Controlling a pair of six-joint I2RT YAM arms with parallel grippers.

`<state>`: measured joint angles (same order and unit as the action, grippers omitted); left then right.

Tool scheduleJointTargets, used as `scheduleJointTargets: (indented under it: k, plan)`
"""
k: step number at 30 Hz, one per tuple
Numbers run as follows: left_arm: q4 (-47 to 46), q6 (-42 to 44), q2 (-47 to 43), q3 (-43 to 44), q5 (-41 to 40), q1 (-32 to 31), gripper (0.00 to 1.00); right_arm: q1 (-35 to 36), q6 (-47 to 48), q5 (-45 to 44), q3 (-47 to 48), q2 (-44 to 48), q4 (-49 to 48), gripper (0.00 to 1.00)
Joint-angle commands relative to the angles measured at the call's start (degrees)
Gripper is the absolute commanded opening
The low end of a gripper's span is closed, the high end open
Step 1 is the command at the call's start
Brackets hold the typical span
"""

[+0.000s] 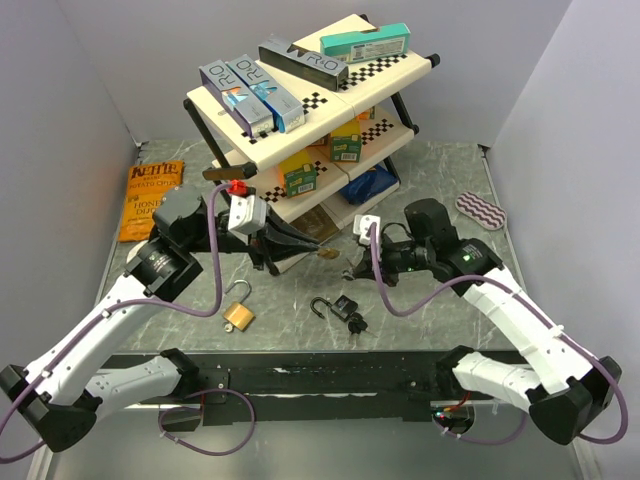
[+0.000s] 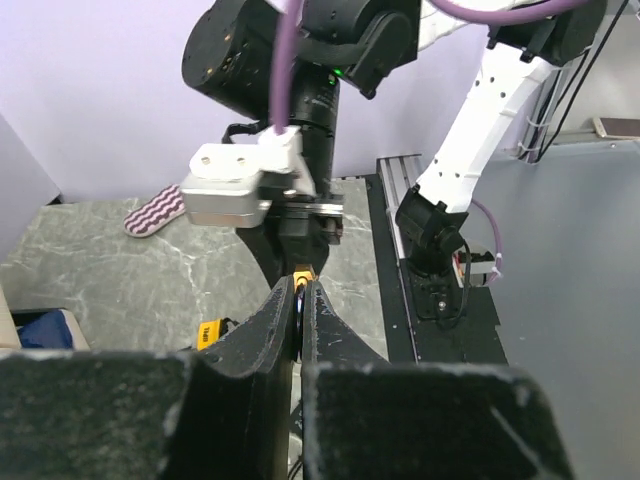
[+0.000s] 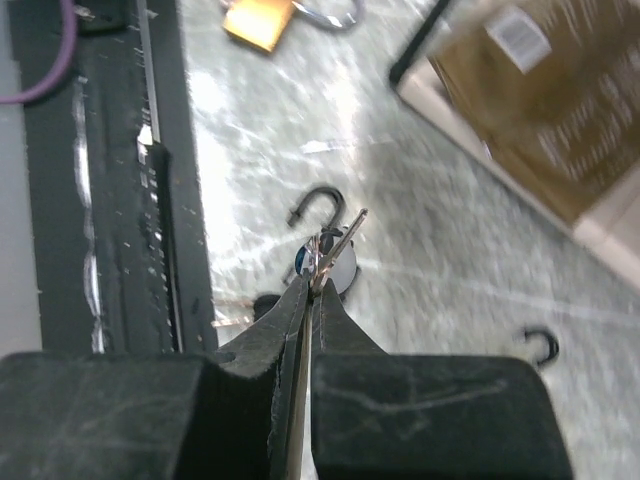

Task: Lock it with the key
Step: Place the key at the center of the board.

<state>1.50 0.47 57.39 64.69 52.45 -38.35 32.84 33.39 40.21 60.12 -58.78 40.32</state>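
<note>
My left gripper (image 1: 305, 247) is shut on a small brass key (image 1: 325, 252), held above the table in front of the shelf. In the left wrist view only its brass edge (image 2: 302, 271) shows between the shut fingertips (image 2: 283, 300). My right gripper (image 1: 352, 270) faces it from the right and is shut on a silver key (image 3: 345, 232), whose blade sticks out past the fingertips (image 3: 300, 292). The two keys are close but apart. A black padlock (image 1: 343, 305) with an open shackle lies on the table below, also in the right wrist view (image 3: 340, 268).
A brass padlock (image 1: 238, 315) with an open shackle lies at front left. A three-tier shelf (image 1: 330, 100) loaded with boxes stands behind the grippers. A chip bag (image 1: 152, 198) lies far left and a purple wavy pad (image 1: 482, 211) far right. A black rail (image 1: 320, 375) runs along the near edge.
</note>
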Motion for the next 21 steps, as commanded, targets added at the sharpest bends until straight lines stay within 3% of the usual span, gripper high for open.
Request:
scheduleJointTargets:
  k: [1, 11, 21]
  plan:
    - [0.43, 3.04, 0.09, 2.81, 0.03, -0.06, 0.01, -6.53, 1.24, 1.10, -0.97, -0.10, 1.87, 0.00]
    - [10.63, 10.16, 4.14, 5.89, -4.19, -0.06, 0.01, -25.51, 2.12, -0.39, -2.20, -3.35, 1.87, 0.00]
    - [11.86, 12.01, 3.61, 2.47, -7.71, -0.06, 0.01, -41.62, 6.51, -0.48, 3.86, -14.24, 4.68, 0.00]
